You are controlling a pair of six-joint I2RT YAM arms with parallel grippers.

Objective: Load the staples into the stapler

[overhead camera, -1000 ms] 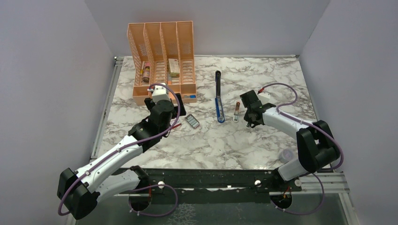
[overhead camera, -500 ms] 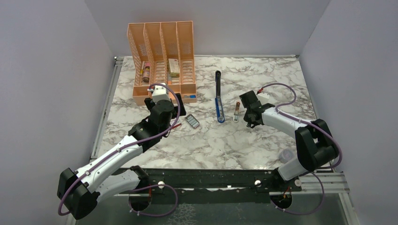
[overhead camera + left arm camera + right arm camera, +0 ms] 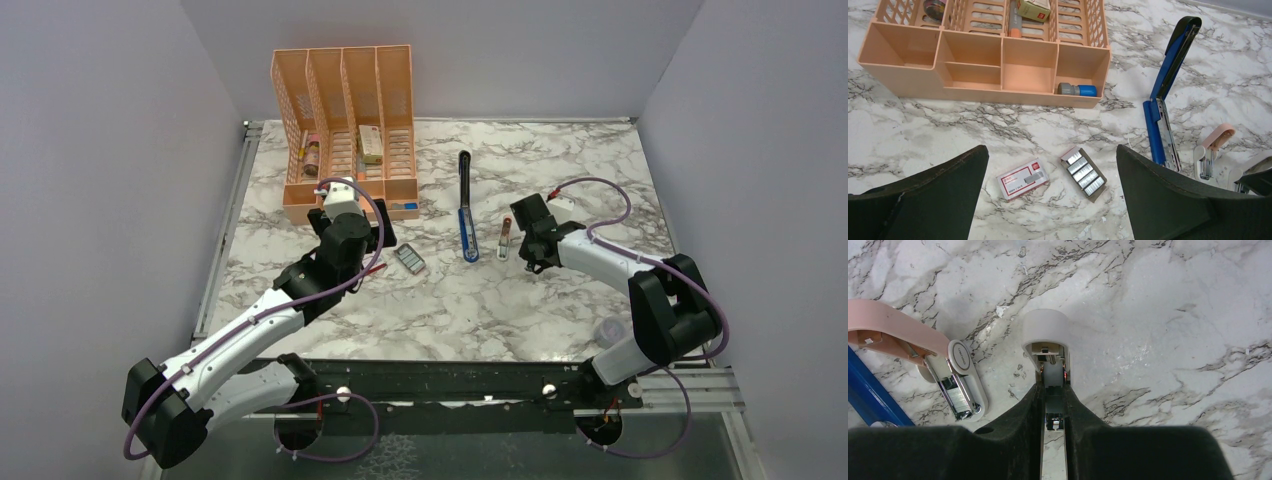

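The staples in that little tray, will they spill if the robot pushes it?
The staples look small, so their tray probably slides on the marble table. No lid shows, so tilting it would likely spill the strips.

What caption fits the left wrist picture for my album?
Open left end effector hovers above the staples and red box, opened blue stapler lying nearby.

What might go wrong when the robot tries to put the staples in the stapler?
The staples lie in thin strips beside the red box; the wide-open left gripper might bump the box or snap a strip. The right gripper is shut on a white piece, so the open blue stapler lies unheld and may slide.
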